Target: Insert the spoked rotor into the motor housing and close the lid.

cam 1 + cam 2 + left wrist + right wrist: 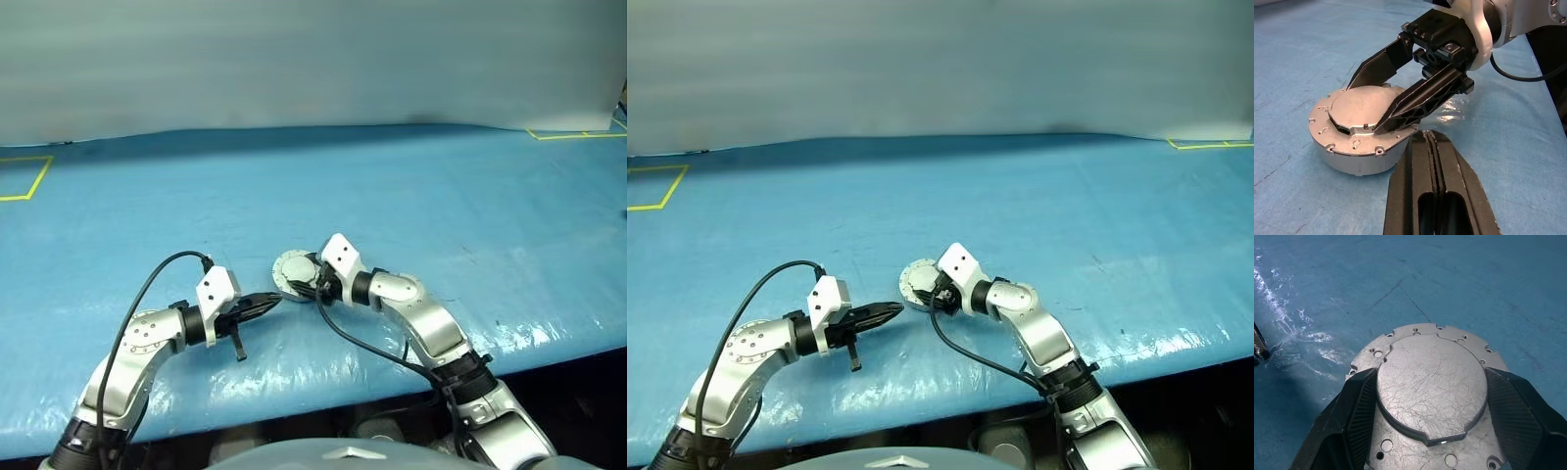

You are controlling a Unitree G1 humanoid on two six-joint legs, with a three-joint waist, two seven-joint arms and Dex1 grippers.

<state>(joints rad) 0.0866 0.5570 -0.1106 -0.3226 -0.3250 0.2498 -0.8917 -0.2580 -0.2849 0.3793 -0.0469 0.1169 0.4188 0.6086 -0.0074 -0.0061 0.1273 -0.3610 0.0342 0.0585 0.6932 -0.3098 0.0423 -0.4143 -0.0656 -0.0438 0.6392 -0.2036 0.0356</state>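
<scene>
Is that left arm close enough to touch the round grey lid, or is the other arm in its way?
Probably yes: the left pincer, shut, sits just beside the lid, on its near side. The right pincer straddles the lid, so the top is crowded, but the near rim looks free.

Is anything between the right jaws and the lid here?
Nothing visible. The right gripper already straddles the closed lid, one finger at each side of its raised centre. The left gripper is shut, just short of the housing.

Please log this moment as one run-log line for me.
round grey metal lid: closed on housing, on blue table | right gripper: fingers straddling lid | left gripper: shut, beside it, empty
</scene>
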